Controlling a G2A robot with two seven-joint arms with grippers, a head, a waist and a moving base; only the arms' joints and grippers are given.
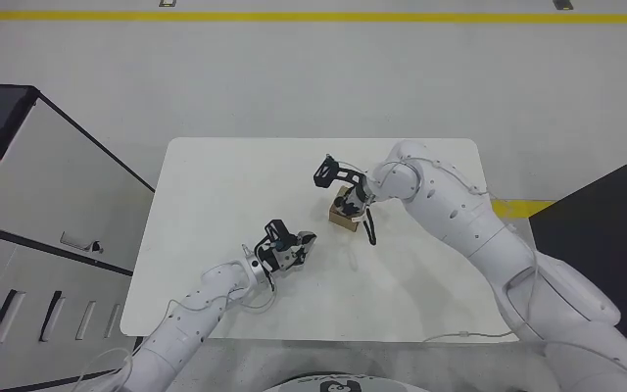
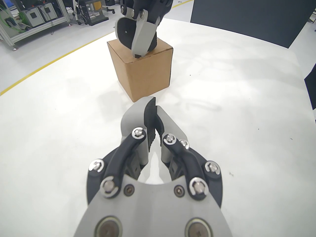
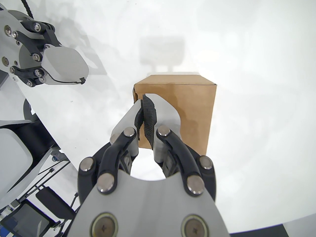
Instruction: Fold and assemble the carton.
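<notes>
A small brown cardboard carton, cube-shaped, is seen just right of the centre of the top view, standing upright on the white rectangular table. In the left wrist view its top face looks folded shut. The right gripper is set down onto it from above. Its fingers are pressed together with nothing between them, and their tips are touching the carton's top near one edge, so that part of that face is hidden. In the right wrist view the same closed gripper is laid across the carton.

The left gripper is placed lower left of the carton, near it but apart, with bare table between. Its black pads are drawn together at the tips – nothing is held.

A yellow floor line is seen along the upper edge. Dark panels are seen at the left edge and the right edge.
</notes>
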